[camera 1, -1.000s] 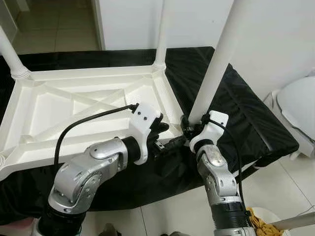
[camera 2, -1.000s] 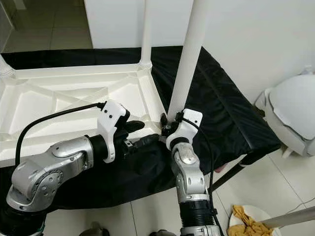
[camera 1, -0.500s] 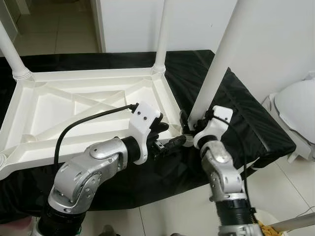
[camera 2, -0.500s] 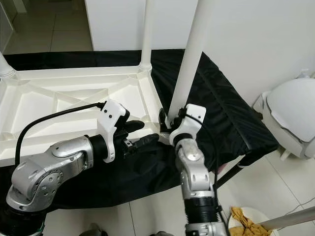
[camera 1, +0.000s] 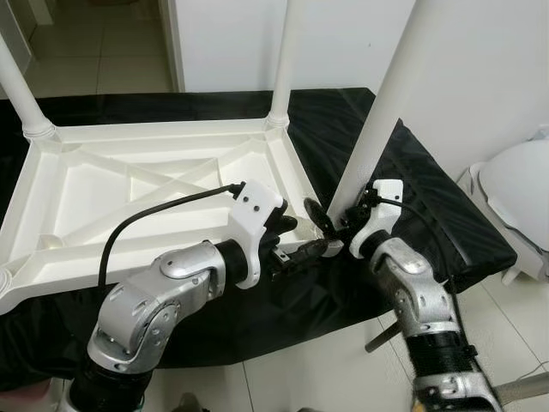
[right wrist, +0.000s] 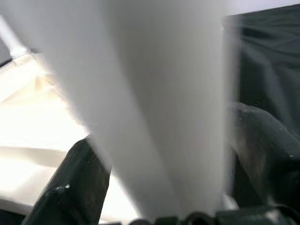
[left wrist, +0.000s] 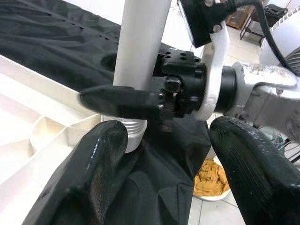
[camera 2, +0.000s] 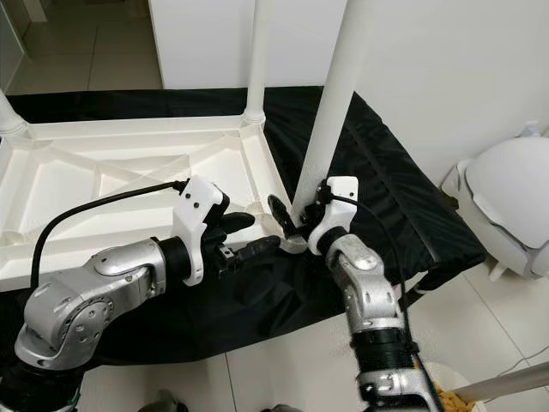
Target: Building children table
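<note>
A white plastic children's table (camera 1: 129, 184) lies upside down on a black cloth. Its near right leg (camera 1: 382, 112) stands slightly tilted at that corner. My right gripper (camera 1: 336, 221) is open around the base of this leg; in the right wrist view the white leg (right wrist: 159, 103) sits between both fingers (right wrist: 79, 183). My left gripper (camera 1: 300, 240) is open just left of the leg's base, not touching it. The left wrist view shows the leg's threaded end (left wrist: 133, 133) over the corner socket (left wrist: 44, 133), with one right finger (left wrist: 117, 101) across it.
Two other legs stand upright at the far corners (camera 1: 287, 60) (camera 1: 17, 86). The black cloth (camera 1: 429, 197) drapes over the support's right edge. A white rounded object (camera 1: 515, 184) stands at the right, with a bowl of yellow cloth (camera 2: 455, 399) on the tiled floor.
My right wrist has turned around the leg's base and its forearm has swung out to the right. The left gripper has stayed open in place.
</note>
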Available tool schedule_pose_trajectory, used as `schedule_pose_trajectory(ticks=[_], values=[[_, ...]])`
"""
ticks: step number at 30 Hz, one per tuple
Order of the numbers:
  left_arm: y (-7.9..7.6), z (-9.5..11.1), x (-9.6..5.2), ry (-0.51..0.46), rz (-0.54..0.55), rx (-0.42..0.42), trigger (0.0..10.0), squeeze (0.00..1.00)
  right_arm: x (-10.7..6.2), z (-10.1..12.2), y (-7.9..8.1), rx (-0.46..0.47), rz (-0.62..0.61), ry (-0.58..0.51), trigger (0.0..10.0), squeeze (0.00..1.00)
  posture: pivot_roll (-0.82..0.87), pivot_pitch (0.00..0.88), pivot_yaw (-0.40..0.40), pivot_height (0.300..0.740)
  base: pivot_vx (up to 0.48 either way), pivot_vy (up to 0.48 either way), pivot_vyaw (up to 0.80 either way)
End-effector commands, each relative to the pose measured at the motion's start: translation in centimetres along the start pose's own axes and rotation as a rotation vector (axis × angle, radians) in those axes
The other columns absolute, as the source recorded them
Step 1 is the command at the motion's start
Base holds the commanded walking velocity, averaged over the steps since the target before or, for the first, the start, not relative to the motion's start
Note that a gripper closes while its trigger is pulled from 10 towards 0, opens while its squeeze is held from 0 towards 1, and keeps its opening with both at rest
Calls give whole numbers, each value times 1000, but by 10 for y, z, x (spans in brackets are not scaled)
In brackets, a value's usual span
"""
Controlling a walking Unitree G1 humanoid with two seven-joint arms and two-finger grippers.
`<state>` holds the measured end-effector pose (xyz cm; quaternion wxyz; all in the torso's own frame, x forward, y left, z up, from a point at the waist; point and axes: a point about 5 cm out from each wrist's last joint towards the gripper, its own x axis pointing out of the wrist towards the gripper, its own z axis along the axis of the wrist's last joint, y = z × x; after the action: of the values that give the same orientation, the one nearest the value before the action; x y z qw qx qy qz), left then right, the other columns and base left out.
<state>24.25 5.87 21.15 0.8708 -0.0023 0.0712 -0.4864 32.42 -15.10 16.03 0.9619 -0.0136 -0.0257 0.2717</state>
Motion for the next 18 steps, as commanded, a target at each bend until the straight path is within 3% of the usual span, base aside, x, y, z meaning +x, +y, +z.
schedule_pose_trajectory(ticks=[1,10,18], values=[[1,0,2,0,10,2,10000,0,-1,-3,-4,-6,62,7,10000,0,1,47,-65,740,0,0,0],[3,2,-1,1,13,7,10000,0,0,-5,-26,-66,183,41,10000,0,4,51,-47,740,0,0,0],[4,3,-1,2,11,10,10000,0,7,-5,-30,-91,239,60,10000,0,8,51,-42,740,0,0,0]])
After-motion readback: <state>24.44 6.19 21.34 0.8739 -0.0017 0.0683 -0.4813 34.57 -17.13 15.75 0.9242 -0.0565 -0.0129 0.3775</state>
